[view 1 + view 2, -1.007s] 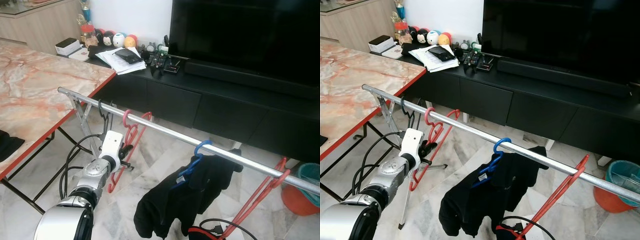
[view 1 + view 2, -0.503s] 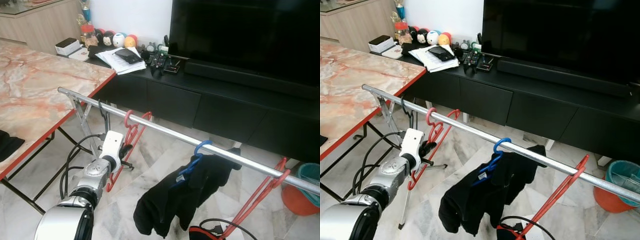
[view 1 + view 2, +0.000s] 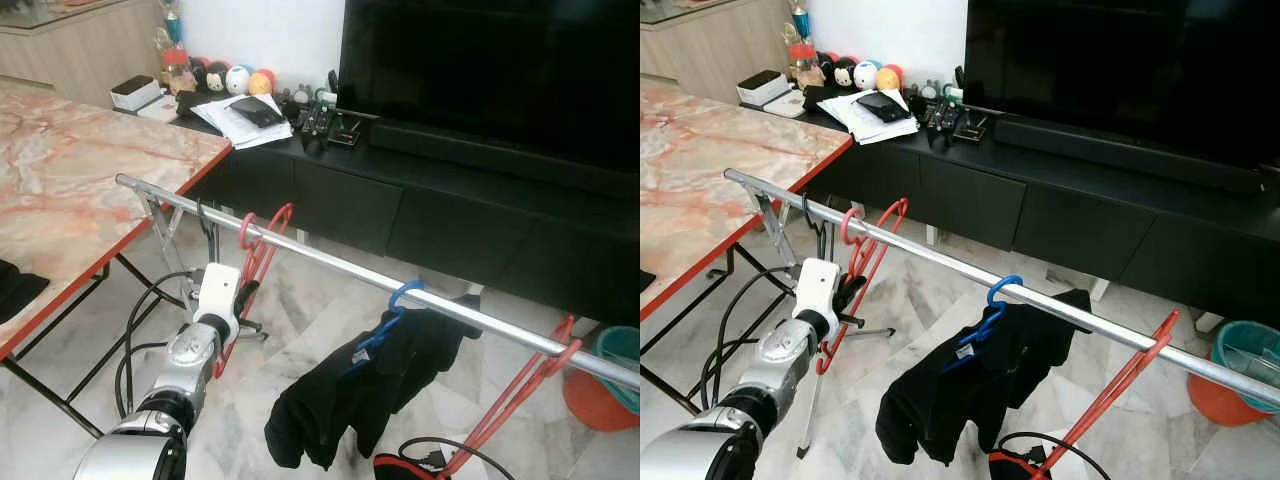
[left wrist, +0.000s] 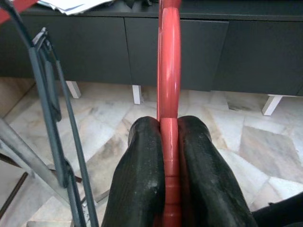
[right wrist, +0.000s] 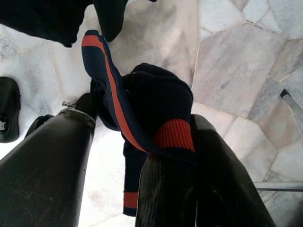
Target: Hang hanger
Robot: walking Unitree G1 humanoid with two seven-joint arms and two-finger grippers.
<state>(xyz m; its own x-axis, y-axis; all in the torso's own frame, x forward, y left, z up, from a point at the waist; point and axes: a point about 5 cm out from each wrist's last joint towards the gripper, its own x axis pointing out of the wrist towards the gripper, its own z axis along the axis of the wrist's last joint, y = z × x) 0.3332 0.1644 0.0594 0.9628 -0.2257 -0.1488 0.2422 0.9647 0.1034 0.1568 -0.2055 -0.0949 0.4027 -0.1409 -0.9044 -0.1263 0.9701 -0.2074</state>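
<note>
A red hanger (image 3: 262, 250) is clamped in my left gripper (image 3: 240, 296), which is shut on its lower bar. Its hook (image 3: 246, 230) curls over the silver rail (image 3: 330, 262) near the left end. In the left wrist view the black fingers (image 4: 142, 165) pinch the red bar (image 4: 169, 71). My right gripper (image 5: 182, 151) is shut on a dark navy garment with a red stripe (image 5: 142, 99), low over the marble floor. A black hanger (image 3: 205, 225) hangs left of the red one.
A blue hanger carrying a black shirt (image 3: 370, 380) hangs mid-rail, with another red hanger (image 3: 520, 390) further right. A marble table with a red edge (image 3: 60, 170) stands at left. A black TV cabinet (image 3: 400, 210) runs behind. An orange bucket (image 3: 600, 395) sits at right.
My left gripper has lifted and tilted the red hanger, so its top now rises above the rail and sits slightly further left. The black shirt has swung a little.
</note>
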